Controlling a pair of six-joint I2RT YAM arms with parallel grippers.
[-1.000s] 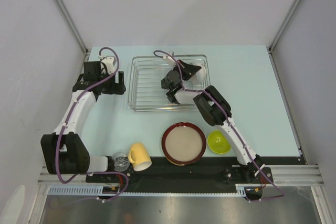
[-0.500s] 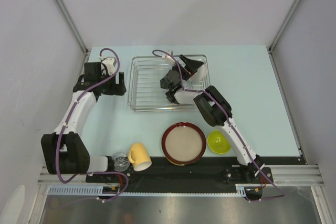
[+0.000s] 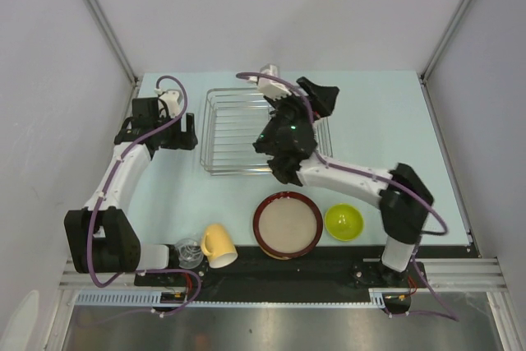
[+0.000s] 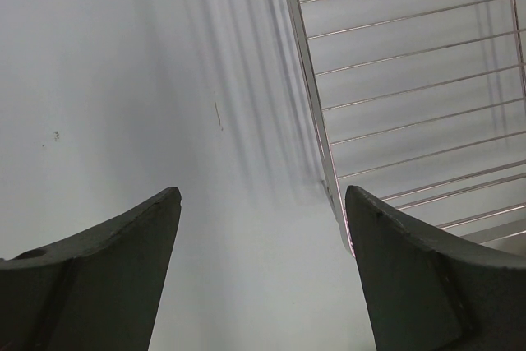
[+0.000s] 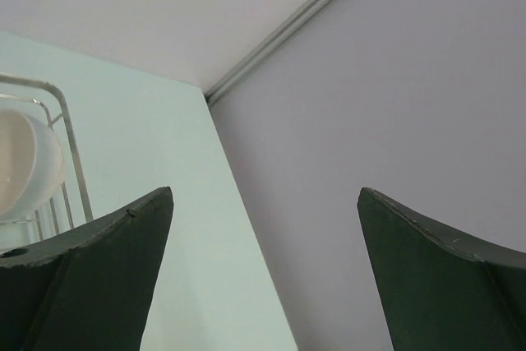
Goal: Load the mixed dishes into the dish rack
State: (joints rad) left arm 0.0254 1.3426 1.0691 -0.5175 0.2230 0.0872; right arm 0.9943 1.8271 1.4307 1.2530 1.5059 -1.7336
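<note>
Looking down from the top camera, I see the dishes closest to me first. The small clear glass [image 3: 188, 251] stands at the near edge of the table [image 3: 411, 145], just beside the yellow mug [image 3: 217, 244]. To their right is the red-rimmed plate [image 3: 287, 224], and the lime-green bowl [image 3: 343, 222] sits just beside that. All four are on the table, outside the dish rack [image 3: 234, 129].

The rack sits farther back, near the middle of the table. My left pincer [image 4: 261, 195] hangs just beside the rack's left side. Its two fingers are spread wide, with only bare table showing between them. The rack's edge wire runs down close to one finger.

My right pincer [image 5: 265, 195] is up over the rack's far right corner. Its fingers are spread wide too, and they hold nothing. Through its camera I see the white bowl [image 5: 25, 170] inside the rack, tucked behind the corner wire. From the top camera my right arm covers that bowl. Farthest back are the pale walls [image 3: 288, 6].
</note>
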